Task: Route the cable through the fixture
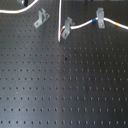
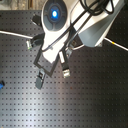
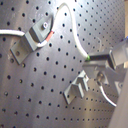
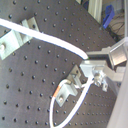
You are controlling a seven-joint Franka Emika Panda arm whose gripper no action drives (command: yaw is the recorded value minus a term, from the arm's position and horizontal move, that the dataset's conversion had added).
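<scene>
in the second exterior view the arm [image 2: 75, 22] fills the twelve-to-two o'clock part of the frame, its white body with a blue-lit ring leaning down over the black perforated board [image 2: 90, 100], and the gripper [image 2: 52, 75] hangs toward the centre with the cable held between its two fingers [image 2: 39, 80]. the cable [image 1: 82, 24] in the first exterior view runs along the twelve o'clock edge, passing through the metal fixture [image 1: 100, 19] at about one o'clock (a blue and a yellow band sit just past it) and reaching the middle fixture [image 1: 66, 26], where a red band shows. a third bracket [image 1: 41, 19] stands at eleven o'clock. in both wrist views the cable curves across the board near brackets, up to the gripper.
</scene>
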